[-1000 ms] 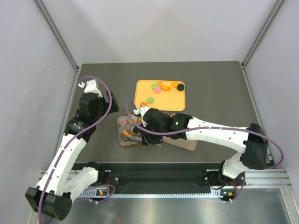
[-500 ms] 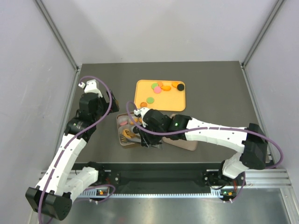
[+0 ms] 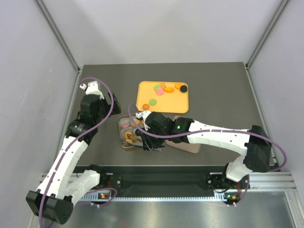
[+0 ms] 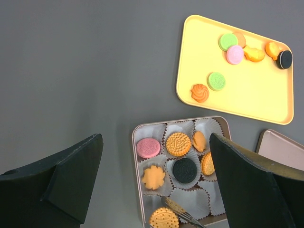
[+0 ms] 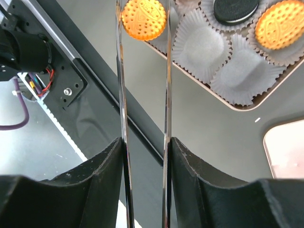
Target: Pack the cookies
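The cookies lie in two places: several on the yellow tray (image 3: 175,102) and several in white paper cups in the open tin (image 3: 121,141). The left wrist view shows the tin (image 4: 134,142) with a pink cookie (image 4: 148,147), a round orange one (image 4: 178,144), a black one (image 4: 185,170) and a flower-shaped one (image 4: 153,177). My right gripper (image 5: 145,142) holds metal tongs (image 5: 122,95), whose tips pinch a round orange cookie (image 5: 144,19) over the tin's near left corner. My left gripper (image 4: 156,142) is open and empty, high above the tin.
The tray (image 4: 247,90) carries green, pink, orange and black cookies at the back. A pinkish lid (image 3: 188,144) lies right of the tin. Empty paper cups (image 5: 199,45) sit along the tin's near side. The table's front edge and the arm bases are on the near side of the tongs.
My right gripper with the tongs and the orange cookie has barely moved, over the tin's near left corner. The left arm has not moved.
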### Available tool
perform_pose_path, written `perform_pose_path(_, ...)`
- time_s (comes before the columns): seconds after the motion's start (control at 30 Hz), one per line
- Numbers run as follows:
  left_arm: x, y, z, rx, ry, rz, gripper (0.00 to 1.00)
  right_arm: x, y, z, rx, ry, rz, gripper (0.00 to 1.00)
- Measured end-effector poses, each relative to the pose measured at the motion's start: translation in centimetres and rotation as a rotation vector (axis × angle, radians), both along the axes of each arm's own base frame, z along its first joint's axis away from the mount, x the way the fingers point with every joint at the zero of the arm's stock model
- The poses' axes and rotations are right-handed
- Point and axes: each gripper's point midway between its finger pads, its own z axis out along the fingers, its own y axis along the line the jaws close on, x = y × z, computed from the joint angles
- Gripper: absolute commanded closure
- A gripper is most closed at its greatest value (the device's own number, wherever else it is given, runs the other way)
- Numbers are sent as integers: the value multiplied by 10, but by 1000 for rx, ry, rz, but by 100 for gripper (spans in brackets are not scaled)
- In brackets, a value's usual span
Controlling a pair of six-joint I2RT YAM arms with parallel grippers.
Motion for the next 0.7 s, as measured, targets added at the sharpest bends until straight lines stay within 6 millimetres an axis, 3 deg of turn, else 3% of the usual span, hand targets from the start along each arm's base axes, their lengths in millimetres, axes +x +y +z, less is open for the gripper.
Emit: perform_pose_path(0.7, 0, 0, 0, 0, 0, 0, 1, 2, -1, -6, -5, 8, -4, 54)
